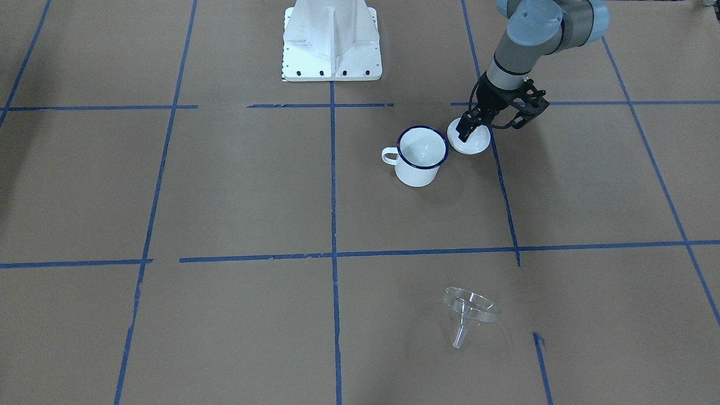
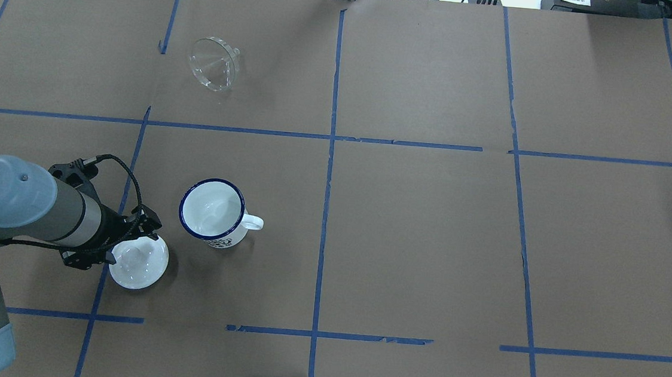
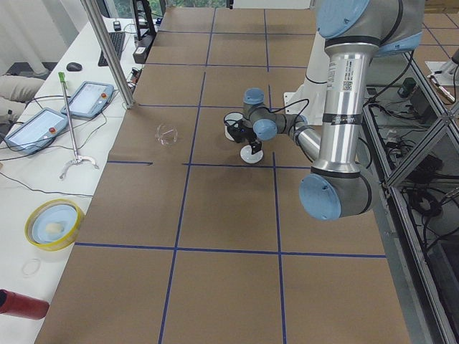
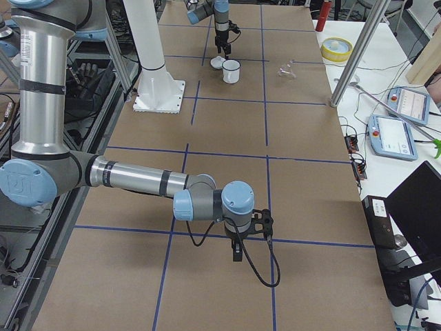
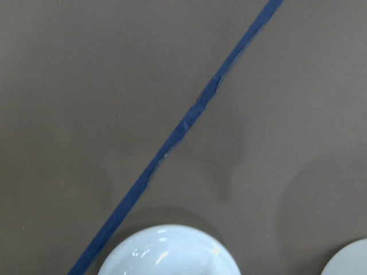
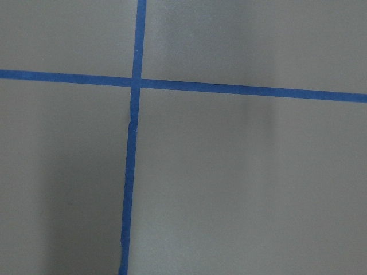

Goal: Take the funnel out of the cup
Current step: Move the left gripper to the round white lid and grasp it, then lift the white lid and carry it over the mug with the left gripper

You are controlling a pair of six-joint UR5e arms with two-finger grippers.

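The clear funnel (image 1: pixel 469 306) lies on its side on the brown table, far from the cup, with its spout pointing to the table edge; it also shows in the overhead view (image 2: pixel 214 65). The white cup (image 1: pixel 421 160) with a dark blue rim stands upright and empty (image 2: pixel 212 212). My left gripper (image 1: pixel 466 134) hangs over a white round knobbed lid (image 2: pixel 144 266) lying right beside the cup. Its fingers are open. My right gripper (image 4: pixel 236 249) hovers low over bare table far from these; it is open.
The white robot base (image 1: pixel 332 45) stands behind the cup. Blue tape lines cross the brown table. The left wrist view shows the lid's top (image 5: pixel 166 255) at its bottom edge. A yellow dish (image 3: pixel 51 223) and tablets lie on the side bench.
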